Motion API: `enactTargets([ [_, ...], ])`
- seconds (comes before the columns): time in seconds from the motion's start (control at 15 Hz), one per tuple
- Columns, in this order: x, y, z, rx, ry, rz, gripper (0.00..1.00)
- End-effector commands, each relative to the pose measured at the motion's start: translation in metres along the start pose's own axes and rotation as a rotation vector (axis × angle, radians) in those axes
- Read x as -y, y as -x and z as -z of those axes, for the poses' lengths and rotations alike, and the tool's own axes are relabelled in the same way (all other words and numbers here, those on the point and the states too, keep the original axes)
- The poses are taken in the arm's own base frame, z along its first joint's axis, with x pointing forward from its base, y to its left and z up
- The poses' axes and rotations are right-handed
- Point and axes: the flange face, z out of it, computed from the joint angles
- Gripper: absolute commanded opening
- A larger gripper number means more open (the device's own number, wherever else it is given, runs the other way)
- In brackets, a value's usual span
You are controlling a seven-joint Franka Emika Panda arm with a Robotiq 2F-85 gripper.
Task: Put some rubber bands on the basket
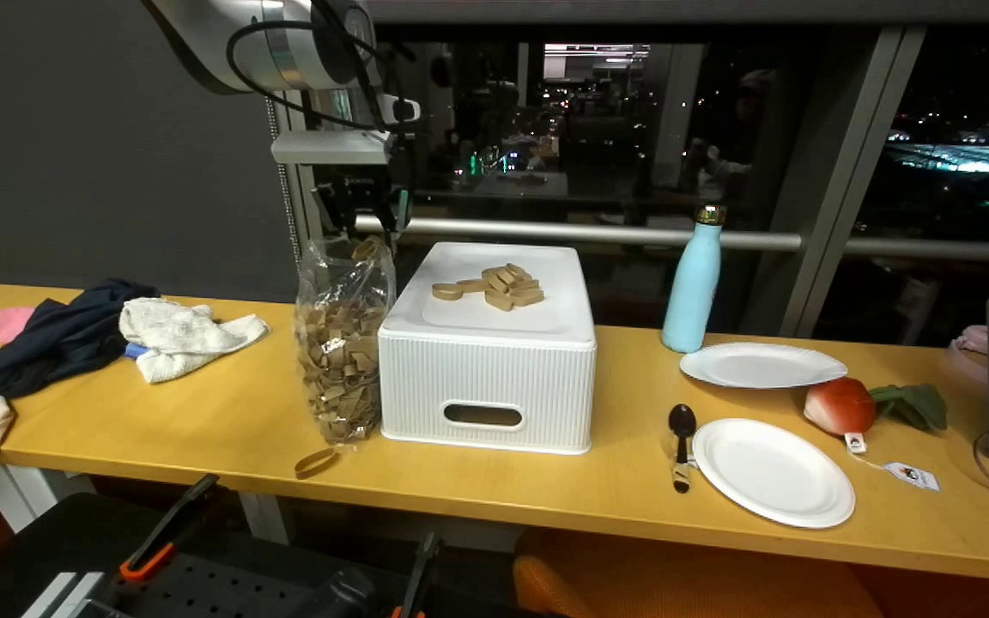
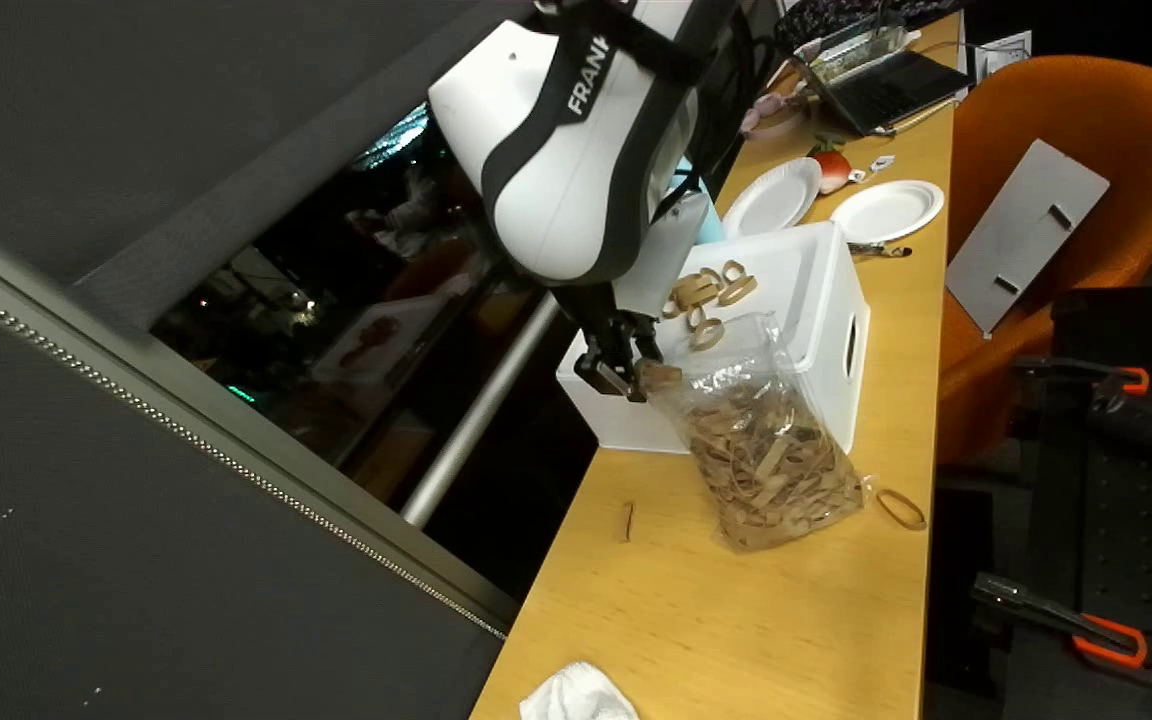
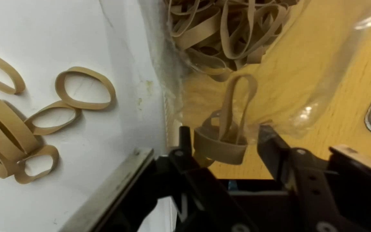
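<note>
1. Done: small pile of rubber bands (image 1: 512, 288) on top of white basket (image 1: 488, 369); "some" arguably met.
2. Plastic bag (image 1: 342, 365) beside basket on desk (image 1: 203, 421), holds plenty more.
3. Pincer (image 3: 225, 137): fingers apart, loose bands (image 3: 220, 147) between them near bag mouth; no clamp seen.
4. Left, likely: grip those, add to pile.

Light-blue bottle (image 1: 692, 287) is standing upright on table (image 1: 228, 416). Far white plate (image 1: 763, 366) is lying just beside bottle; near white plate (image 1: 773, 472) is lying beside dark spoon (image 1: 682, 421). Red-and-white vegetable (image 1: 838, 405) with green leaves (image 1: 913, 405) is resting near both plates, white tag (image 1: 913, 475) trailing. White cloth (image 1: 177, 330) is lying bunched beside navy cloth (image 1: 52, 348). Open laptop (image 2: 896, 92) is sitting on table. Grey panel (image 2: 1026, 235) is resting on orange chair (image 2: 1131, 120).
</note>
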Motion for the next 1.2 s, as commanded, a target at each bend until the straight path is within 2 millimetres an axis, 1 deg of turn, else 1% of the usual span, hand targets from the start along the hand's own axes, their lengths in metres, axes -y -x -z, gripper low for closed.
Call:
enactTargets([
  [0.0,0.001,0.007,0.003,-0.022,0.0,-0.003,0.24],
  [0.13,0.006,0.012,0.003,-0.022,-0.002,0.003,0.11],
  [0.2,0.009,0.015,0.002,-0.019,-0.002,0.007,0.02],
  [0.27,0.012,0.018,0.001,-0.016,-0.002,0.011,0.0],
  [0.4,0.017,0.023,0.002,-0.009,-0.003,0.016,0.0],
  [0.6,0.019,0.031,0.008,0.001,0.002,0.021,0.01],
  [0.93,0.015,0.043,0.028,-0.023,0.045,0.011,0.01],
  [1.13,0.015,0.047,0.036,-0.043,0.08,0.013,0.01],
])
